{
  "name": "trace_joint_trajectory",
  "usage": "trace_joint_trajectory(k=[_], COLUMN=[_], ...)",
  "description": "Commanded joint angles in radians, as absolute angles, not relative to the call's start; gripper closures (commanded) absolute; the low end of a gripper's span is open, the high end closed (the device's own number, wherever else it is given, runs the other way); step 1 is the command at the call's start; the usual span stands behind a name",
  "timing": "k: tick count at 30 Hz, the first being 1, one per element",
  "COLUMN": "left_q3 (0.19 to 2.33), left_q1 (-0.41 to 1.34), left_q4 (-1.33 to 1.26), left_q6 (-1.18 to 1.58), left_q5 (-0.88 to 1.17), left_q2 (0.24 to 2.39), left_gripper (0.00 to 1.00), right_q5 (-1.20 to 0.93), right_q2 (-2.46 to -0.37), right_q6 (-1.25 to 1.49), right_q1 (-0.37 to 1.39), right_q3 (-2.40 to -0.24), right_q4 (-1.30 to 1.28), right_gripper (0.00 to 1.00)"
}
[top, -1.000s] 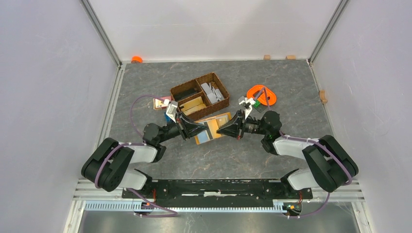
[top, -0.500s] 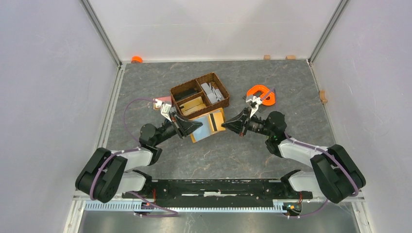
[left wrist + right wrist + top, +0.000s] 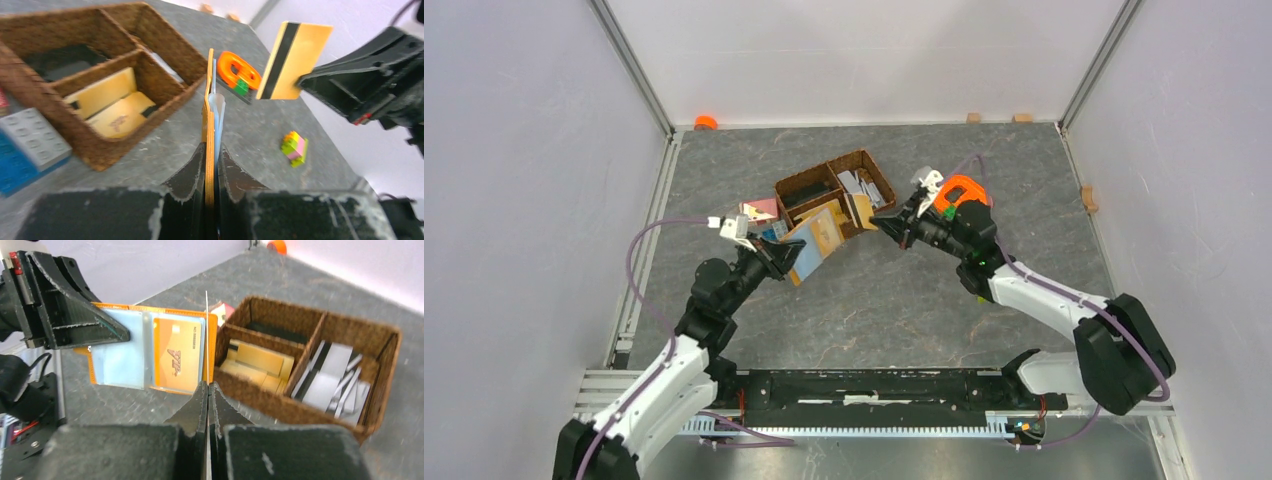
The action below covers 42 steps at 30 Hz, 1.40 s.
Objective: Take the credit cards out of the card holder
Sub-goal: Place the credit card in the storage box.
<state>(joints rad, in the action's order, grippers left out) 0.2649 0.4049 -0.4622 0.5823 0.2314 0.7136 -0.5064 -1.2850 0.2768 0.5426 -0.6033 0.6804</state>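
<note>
The mustard-orange card holder (image 3: 816, 243) hangs open and tilted off the table, light blue sleeves showing. My left gripper (image 3: 786, 258) is shut on its left edge; in the left wrist view the card holder (image 3: 209, 115) runs edge-on between the fingers of the left gripper (image 3: 211, 145). One yellow credit card (image 3: 177, 356) sits in a sleeve of the card holder (image 3: 120, 357). My right gripper (image 3: 886, 222) is shut on another yellow credit card (image 3: 861, 210) with a black stripe (image 3: 295, 59), clear of the holder and beside the basket. That card (image 3: 206, 335) shows edge-on in the right gripper (image 3: 207, 384).
A brown wicker basket (image 3: 864, 156) behind the holder has yellow cards in one compartment (image 3: 257, 362) and grey cards in another (image 3: 330, 382). An orange ring (image 3: 959, 190) lies to its right. Toy bricks (image 3: 27, 145) lie left of the basket, and a small brick (image 3: 295, 148) lies on the right.
The right gripper has moved back towards the basket with a card that is now clear of the holder. The left arm drew left, turning and tilting the holder.
</note>
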Motion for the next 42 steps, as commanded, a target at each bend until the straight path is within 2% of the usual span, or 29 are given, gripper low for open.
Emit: trace_joint_trajectory(k=[1,4,13,16,22,27,35,37,38,42], left_q3=[0.325,0.353,0.412,0.401,0.413,0.416,0.413,0.413,0.413,0.407], left_q1=[0.401,0.401,0.401,0.401,0.400,0.400,0.400,0.400,0.401,0.401], left_q4=[-0.181,-0.090,-0.005,-0.006,-0.005,-0.005,-0.006,-0.005,-0.006,-0.018], left_q6=[0.476,0.467,0.444,0.445,0.439,0.438,0.443,0.445,0.445,0.446], left_q5=[-0.024,-0.134,-0.225,-0.241,-0.231,-0.224,-0.234,-0.231,-0.229,-0.216], left_q2=[0.555,0.486,0.445,0.421,0.446,0.453,0.447,0.450,0.452,0.465], left_gripper=[0.98,0.98,0.98,0.98,0.98,0.98,0.98,0.98,0.98,0.98], right_q5=[-0.396,-0.339,-0.342,-0.236,-0.201,-0.125,-0.149,-0.160,-0.171,-0.184], right_q2=[-1.357,-1.425,-1.632,-1.692,-1.853,-1.921,-1.959,-1.956,-1.949,-1.901], right_q6=[0.072,-0.057,-0.670,-0.875,-1.070,-1.157,-1.197,-1.194,-1.187,-1.164], right_q1=[0.607,0.626,0.681,0.741,0.771,0.773,0.773,0.773,0.773,0.774], right_q3=[-0.740,-0.793,-1.032,-1.078,-1.247,-1.282,-1.292,-1.289,-1.281,-1.229], right_q4=[0.601,0.586,0.409,0.373,0.218,0.199,0.204,0.210,0.221,0.268], right_gripper=[1.00,1.00,1.00,1.00,1.00,1.00,1.00,0.92,0.84,0.71])
